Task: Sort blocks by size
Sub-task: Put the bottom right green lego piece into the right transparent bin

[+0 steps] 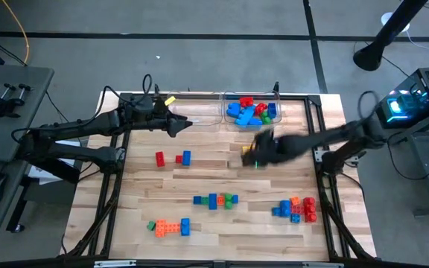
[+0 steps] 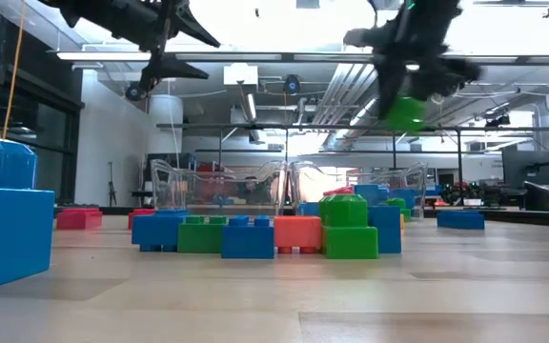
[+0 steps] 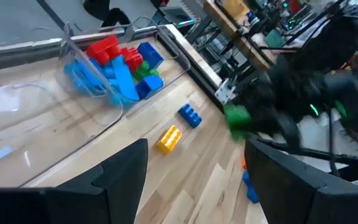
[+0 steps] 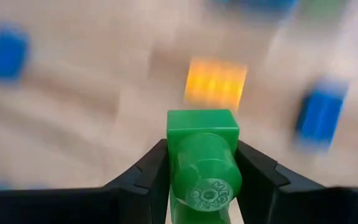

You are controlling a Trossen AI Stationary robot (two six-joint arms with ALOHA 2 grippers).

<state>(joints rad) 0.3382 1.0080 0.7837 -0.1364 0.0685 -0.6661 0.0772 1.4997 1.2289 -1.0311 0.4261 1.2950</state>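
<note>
Your green block [image 4: 202,163] is hanging above the table [image 1: 214,181], clamped between the fingers of the right hand [image 4: 202,177], over a yellow block [image 4: 215,83] and blue block [image 4: 319,115]. Behind it, a clear bin [image 1: 251,112] is holding mixed blocks. Your left hand [image 3: 191,186] is waiting, fingers spread wide, near the other bin [image 1: 196,112].

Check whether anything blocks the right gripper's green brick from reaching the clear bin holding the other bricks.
Nothing visible does. The right gripper holds the small green studded brick in the air, above the wooden table, just short of the clear plastic bin of blue and red bricks. The gap between shows only a yellow block and a blue block on the wood.
</note>
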